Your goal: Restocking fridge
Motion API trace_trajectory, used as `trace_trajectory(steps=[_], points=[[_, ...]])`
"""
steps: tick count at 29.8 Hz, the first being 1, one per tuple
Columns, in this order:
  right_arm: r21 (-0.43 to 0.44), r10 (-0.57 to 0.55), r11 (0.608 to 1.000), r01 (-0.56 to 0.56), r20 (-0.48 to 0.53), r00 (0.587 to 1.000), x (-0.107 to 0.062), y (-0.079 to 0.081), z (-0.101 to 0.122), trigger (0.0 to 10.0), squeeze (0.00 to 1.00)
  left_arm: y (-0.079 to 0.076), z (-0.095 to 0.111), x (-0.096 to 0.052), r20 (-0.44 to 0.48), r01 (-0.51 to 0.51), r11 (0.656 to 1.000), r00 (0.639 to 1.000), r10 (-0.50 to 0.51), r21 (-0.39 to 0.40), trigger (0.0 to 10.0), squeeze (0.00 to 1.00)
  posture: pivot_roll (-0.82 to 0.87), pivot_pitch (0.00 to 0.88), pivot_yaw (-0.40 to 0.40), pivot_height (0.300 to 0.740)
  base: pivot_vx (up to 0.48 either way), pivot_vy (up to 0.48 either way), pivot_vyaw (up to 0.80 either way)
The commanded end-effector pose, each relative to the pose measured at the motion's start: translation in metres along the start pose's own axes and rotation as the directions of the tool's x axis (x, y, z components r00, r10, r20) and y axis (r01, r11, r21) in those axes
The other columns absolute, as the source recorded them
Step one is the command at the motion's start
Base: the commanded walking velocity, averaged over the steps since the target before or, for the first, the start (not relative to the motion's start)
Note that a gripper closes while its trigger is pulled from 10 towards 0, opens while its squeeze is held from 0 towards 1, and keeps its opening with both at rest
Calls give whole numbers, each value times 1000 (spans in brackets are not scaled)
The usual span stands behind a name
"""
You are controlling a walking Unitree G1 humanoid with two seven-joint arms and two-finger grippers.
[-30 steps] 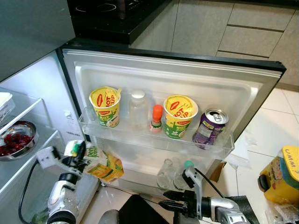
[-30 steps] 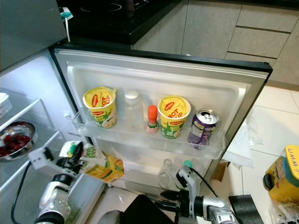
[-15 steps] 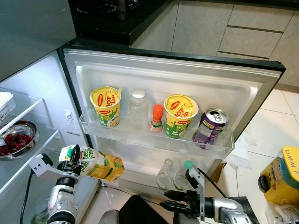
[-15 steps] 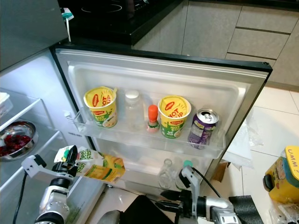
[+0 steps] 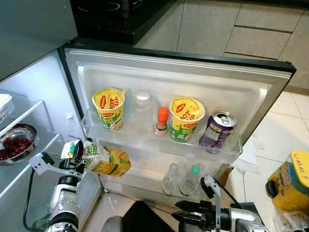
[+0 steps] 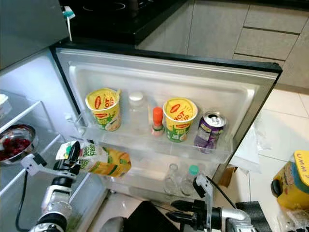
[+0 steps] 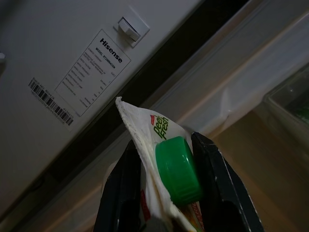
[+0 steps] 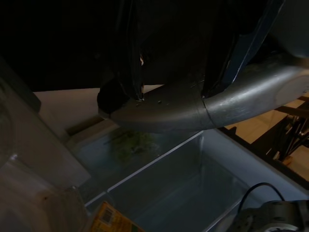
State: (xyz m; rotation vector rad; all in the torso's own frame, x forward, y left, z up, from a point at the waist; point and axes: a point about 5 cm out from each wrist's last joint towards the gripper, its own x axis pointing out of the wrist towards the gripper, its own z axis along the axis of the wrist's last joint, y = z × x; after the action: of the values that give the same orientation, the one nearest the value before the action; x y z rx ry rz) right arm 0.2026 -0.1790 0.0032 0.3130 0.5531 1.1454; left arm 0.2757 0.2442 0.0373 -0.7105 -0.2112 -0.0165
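Observation:
My left gripper (image 5: 75,153) is shut on the top of a yellow and green juice carton (image 5: 105,163), which lies tilted on its side in the air just below the door's upper shelf (image 5: 145,140). In the left wrist view the carton's green cap (image 7: 177,169) sits between the two black fingers (image 7: 120,193). My right gripper (image 5: 188,212) hangs low in front of the door's lower shelf, open and holding nothing. The open fridge door (image 5: 178,77) faces me.
The upper door shelf holds two yellow cup noodles (image 5: 109,109), a clear bottle (image 5: 142,112), a small orange-capped bottle (image 5: 162,121) and a purple can (image 5: 216,130). Two glass bottles (image 5: 179,179) stand on the lower shelf. A bowl of red berries (image 5: 17,144) sits inside the fridge at left. A yellow container (image 5: 288,181) stands on the floor at right.
My left gripper has raised the carton a little toward the upper door shelf and levelled it. The right gripper has drifted slightly right.

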Motion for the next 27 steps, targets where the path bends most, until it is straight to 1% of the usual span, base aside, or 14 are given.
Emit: trace_trajectory(steps=[1, 4, 6, 7, 8, 14, 15, 17, 18, 21, 23, 27], points=[[3, 11, 1000, -11, 8, 1000, -2, 2, 1, 10000, 0, -5, -1, 3, 1, 36, 999, 999, -36, 14, 10000, 0, -95, 63, -41, 608, 0, 0, 0], [3, 21, 1000, -21, 12, 1000, 0, 6, 2, 10000, 0, -9, -1, 7, -5, 59, 998, 998, -59, 26, 10000, 0, -99, 77, -38, 608, 0, 0, 0], [-4, 31, 1000, -31, 26, 999, 2, 10, 7, 10000, 0, -14, -2, 12, -15, 86, 995, 996, -86, 40, 10000, 0, -102, 91, -34, 608, 0, 0, 0], [-4, 31, 1000, -31, 26, 999, 2, 10, 7, 10000, 0, -14, -2, 12, -15, 86, 995, 996, -86, 40, 10000, 0, -102, 91, -34, 608, 0, 0, 0], [-9, 36, 999, -35, 31, 999, 2, 12, 8, 10000, 0, -17, -2, 14, -16, 94, 995, 996, -93, 43, 10000, 0, -108, 110, -31, 608, 0, 0, 0], [-13, 42, 999, -41, 36, 998, 1, 16, 11, 10000, 0, -20, -1, 17, -13, 108, 993, 994, -107, 50, 10000, 0, -111, 116, -30, 608, 0, 0, 0], [-16, 47, 999, -47, 40, 998, 1, 19, 12, 10000, 0, -23, 0, 20, -11, 121, 991, 993, -120, 54, 10000, 0, -118, 151, -21, 608, 0, 0, 0], [-18, 51, 999, -50, 43, 998, 1, 21, 13, 10000, 0, -25, 0, 22, -10, 130, 990, 992, -129, 56, 10000, 0, -118, 151, -21, 608, 0, 0, 0], [-21, 58, 998, -57, 45, 997, 1, 25, 15, 10000, 0, -29, 2, 27, -5, 149, 987, 989, -149, 66, 10000, 0, -120, 166, -19, 608, 0, 0, 0], [-25, 62, 998, -61, 46, 997, 0, 28, 16, 10000, 0, -33, 4, 30, 3, 172, 982, 985, -172, 75, 10000, 0, -124, 185, -15, 608, 0, 0, 0], [-29, 70, 997, -69, 51, 996, -1, 33, 18, 10000, 0, -38, 8, 35, 10, 203, 974, 979, -205, 102, 10000, 0, -128, 209, -12, 608, 0, 0, 0], [-30, 79, 997, -78, 52, 996, -2, 39, 19, 10000, 0, -40, 16, 40, 17, 221, 966, 974, -225, 132, 10000, 0, -131, 226, -9, 608, 0, 0, 0]])
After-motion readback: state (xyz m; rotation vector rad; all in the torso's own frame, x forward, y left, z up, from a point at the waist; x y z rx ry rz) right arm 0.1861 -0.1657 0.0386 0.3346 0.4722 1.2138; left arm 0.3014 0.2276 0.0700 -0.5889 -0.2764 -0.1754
